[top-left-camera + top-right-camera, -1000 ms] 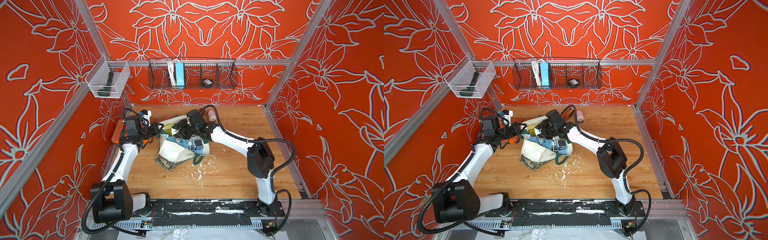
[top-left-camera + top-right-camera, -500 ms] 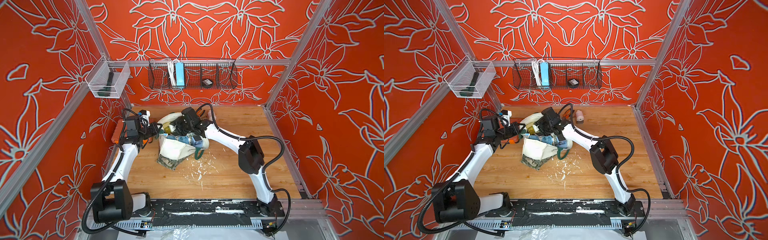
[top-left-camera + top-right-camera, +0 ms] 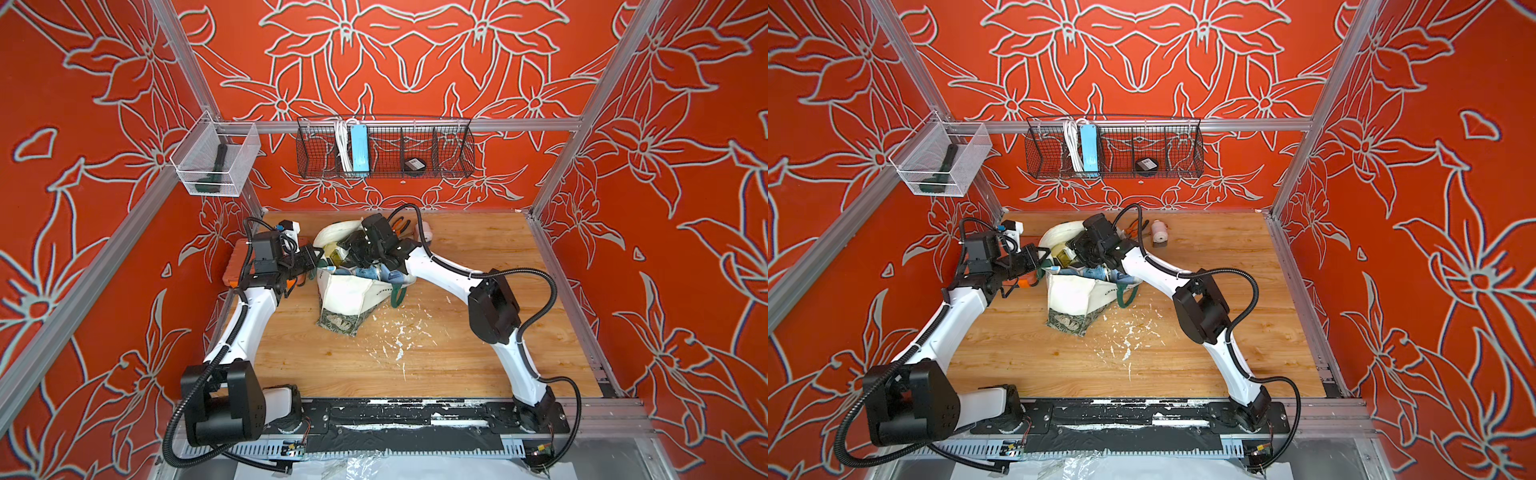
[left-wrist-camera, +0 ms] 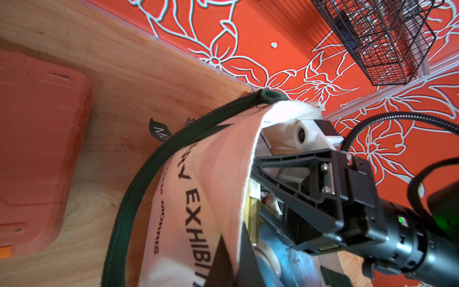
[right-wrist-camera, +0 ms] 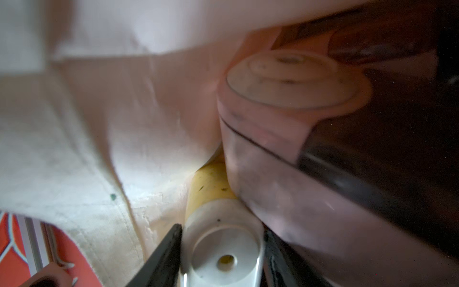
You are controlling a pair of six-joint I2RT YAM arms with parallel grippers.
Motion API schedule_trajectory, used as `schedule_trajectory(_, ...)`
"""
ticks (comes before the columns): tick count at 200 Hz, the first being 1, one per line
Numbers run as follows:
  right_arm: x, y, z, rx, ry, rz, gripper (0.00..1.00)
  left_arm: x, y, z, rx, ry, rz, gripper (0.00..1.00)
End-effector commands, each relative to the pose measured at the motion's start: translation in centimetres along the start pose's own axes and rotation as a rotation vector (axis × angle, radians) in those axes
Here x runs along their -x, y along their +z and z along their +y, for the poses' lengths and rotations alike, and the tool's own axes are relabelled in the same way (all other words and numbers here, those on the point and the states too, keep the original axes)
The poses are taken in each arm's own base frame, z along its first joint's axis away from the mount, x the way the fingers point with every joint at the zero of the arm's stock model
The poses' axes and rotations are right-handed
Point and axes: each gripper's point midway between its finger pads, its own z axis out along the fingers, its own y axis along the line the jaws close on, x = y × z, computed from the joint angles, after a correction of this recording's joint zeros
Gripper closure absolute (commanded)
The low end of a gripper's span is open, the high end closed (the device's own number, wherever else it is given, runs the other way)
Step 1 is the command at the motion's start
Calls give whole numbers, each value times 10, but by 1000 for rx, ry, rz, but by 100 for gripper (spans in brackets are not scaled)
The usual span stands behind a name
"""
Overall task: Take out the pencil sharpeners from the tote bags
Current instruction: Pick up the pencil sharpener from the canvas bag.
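Observation:
The cream tote bag (image 3: 349,291) (image 3: 1075,295) stands near the middle back of the table with its mouth open upward. My left gripper (image 4: 233,248) (image 3: 313,259) is shut on the bag's rim by its green strap (image 4: 129,188), holding the mouth open. My right gripper (image 5: 222,229) (image 3: 353,257) is inside the mouth. Its fingers press both sides of the white round end of a yellow pencil sharpener (image 5: 211,188). A pink sharpener (image 5: 285,111) lies against it. A blue sharpener (image 4: 285,261) also shows in the mouth. Another pink sharpener (image 3: 426,232) (image 3: 1158,235) stands on the table behind the bag.
An orange tool case (image 4: 37,149) (image 3: 237,266) lies by the left wall under my left arm. Orange-handled pliers (image 3: 401,224) lie behind the bag. White flakes (image 3: 399,336) litter the wood in front. A wire basket (image 3: 384,149) and a clear bin (image 3: 212,162) hang on the walls.
My right gripper has moved slightly back inside the bag's mouth, and the bag has shifted a little with it. The left arm has stayed put, still gripping the rim.

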Motion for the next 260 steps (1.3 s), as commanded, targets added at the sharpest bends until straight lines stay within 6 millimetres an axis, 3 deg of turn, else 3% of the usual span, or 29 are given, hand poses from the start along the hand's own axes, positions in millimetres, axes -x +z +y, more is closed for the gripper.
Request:
schedule_trajectory(1, 7, 20, -17, -6, -77, 18, 43, 10, -9, -47, -174, 101, -22, 100)
schedule_trajectory(48, -14, 23, -13, 29, -168, 111, 66, 9, -8, -46, -170, 100, -19, 100)
schedule_trajectory(92, -25, -1, 12, 104, -265, 117, 77, 9, -9, -46, -164, 101, -21, 100)
schedule_trajectory(150, -19, -52, 35, 149, -412, 10, 81, 10, -9, -43, -146, 100, -24, 100)
schedule_trajectory(206, -9, -82, 38, 97, -567, -75, 84, 11, -9, -43, -142, 103, -28, 100)
schedule_trajectory(260, -4, -122, 55, 73, -819, -153, 85, 11, -9, -42, -137, 101, -28, 100)
